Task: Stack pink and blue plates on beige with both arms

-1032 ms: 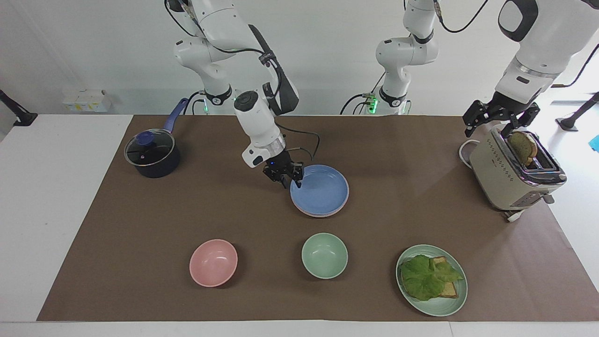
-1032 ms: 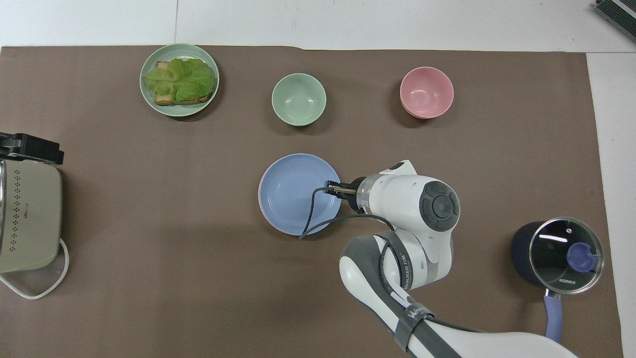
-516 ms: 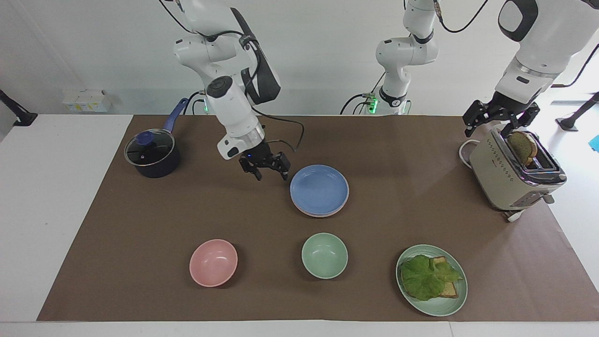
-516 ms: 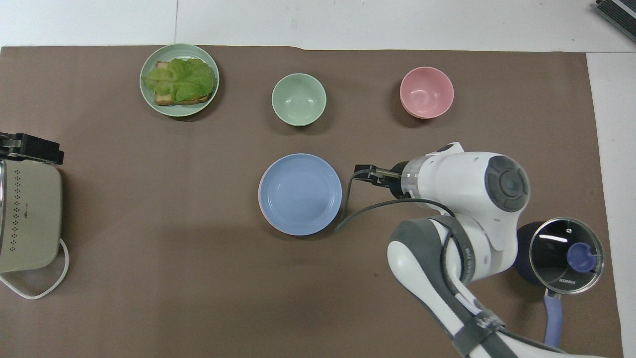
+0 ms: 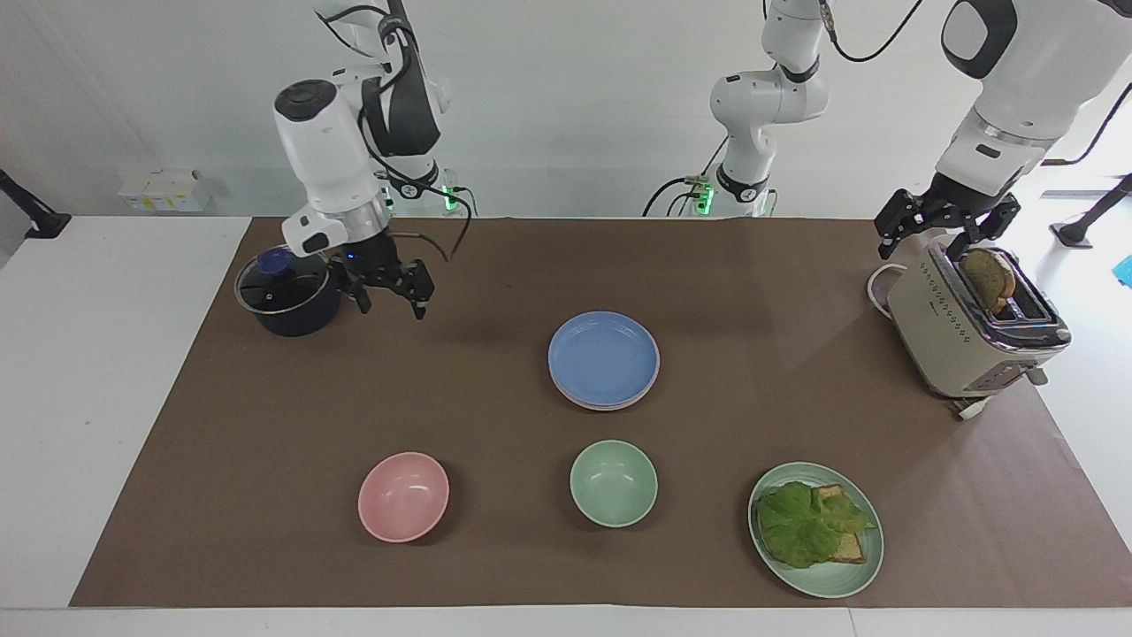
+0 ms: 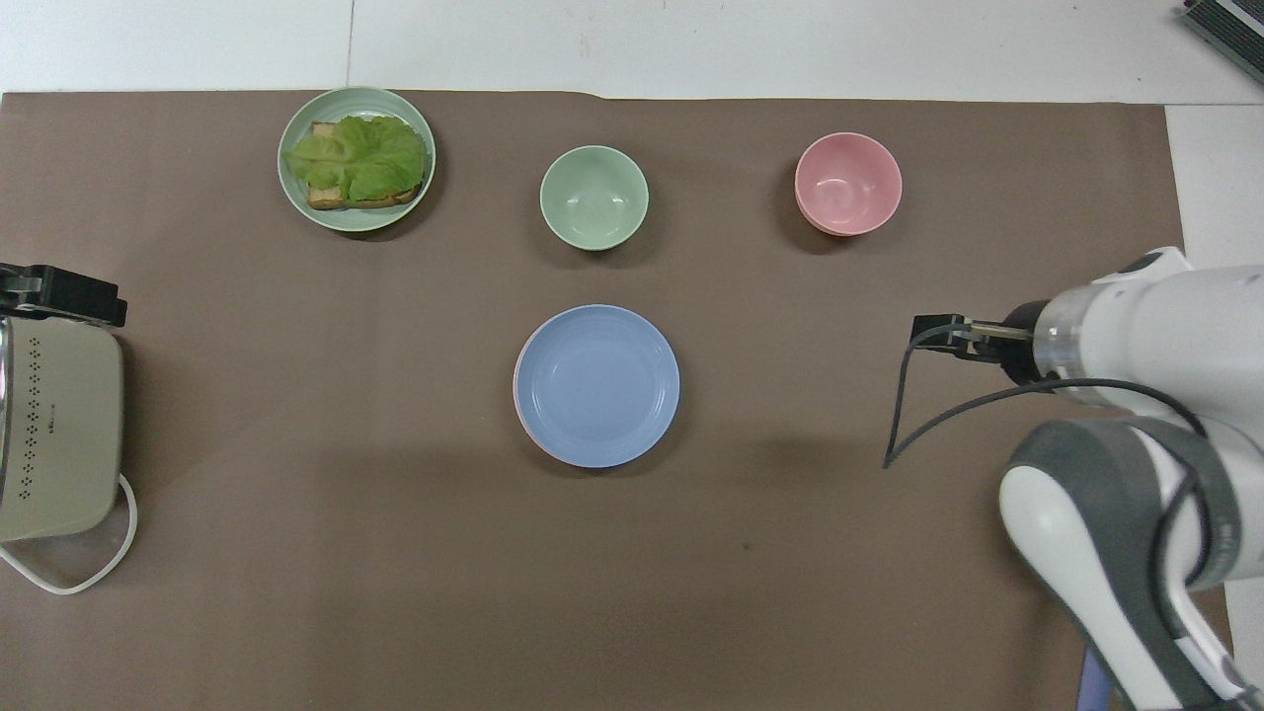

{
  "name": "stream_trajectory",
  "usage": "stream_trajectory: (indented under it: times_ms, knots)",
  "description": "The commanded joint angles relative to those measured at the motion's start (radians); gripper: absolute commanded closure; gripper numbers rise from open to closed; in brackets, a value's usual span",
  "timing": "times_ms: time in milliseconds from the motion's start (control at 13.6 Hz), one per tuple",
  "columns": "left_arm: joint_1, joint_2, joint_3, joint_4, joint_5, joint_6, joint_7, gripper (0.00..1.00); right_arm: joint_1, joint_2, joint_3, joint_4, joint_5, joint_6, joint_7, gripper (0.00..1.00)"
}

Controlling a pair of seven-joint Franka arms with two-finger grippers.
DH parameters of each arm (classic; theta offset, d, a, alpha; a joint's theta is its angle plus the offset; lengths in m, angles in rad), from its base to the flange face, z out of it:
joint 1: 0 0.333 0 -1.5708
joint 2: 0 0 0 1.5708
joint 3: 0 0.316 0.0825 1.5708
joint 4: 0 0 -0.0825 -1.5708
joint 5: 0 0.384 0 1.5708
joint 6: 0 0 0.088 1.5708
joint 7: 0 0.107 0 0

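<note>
The blue plate (image 5: 604, 356) (image 6: 596, 383) lies on top of a stack in the middle of the brown mat. Under it only a thin rim of the pink plate (image 5: 591, 405) (image 6: 520, 418) shows. The beige plate is hidden under the stack. My right gripper (image 5: 392, 308) (image 6: 933, 331) hangs open and empty over the mat beside the dark pot, well clear of the stack. My left gripper (image 5: 942, 234) (image 6: 59, 294) waits open above the toaster, holding nothing.
A lidded dark pot (image 5: 287, 296) stands at the right arm's end. A beige toaster (image 5: 973, 332) (image 6: 54, 430) holding toast stands at the left arm's end. Farther from the robots are a pink bowl (image 5: 403, 496), a green bowl (image 5: 614, 483) and a green plate (image 5: 849, 575) with a lettuce sandwich.
My right gripper opened off the blue plate's rim, rose and swung back toward the pot. The blue plate stays on the stack. The left arm has not moved.
</note>
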Motion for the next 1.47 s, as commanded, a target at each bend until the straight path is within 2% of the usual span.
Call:
stream_trajectory:
  times_ms: [0,295,664,1401]
  knots:
    - [0.007,-0.004,-0.006,0.001,0.017,-0.013,0.008,0.0,-0.086,-0.018,0.013,0.152,-0.026,-0.211,-0.051,0.0]
    - [0.007,-0.004,-0.006,0.001,0.017,-0.013,0.008,0.0,-0.104,0.012,0.015,0.37,-0.101,-0.422,-0.073,0.0]
    - [0.007,-0.004,-0.006,0.001,0.017,-0.013,0.008,0.0,-0.077,0.138,0.025,0.606,-0.115,-0.61,-0.097,0.0]
    - [0.007,-0.004,-0.006,0.001,0.017,-0.013,0.008,0.0,-0.057,0.118,0.024,0.565,-0.09,-0.597,-0.136,0.0]
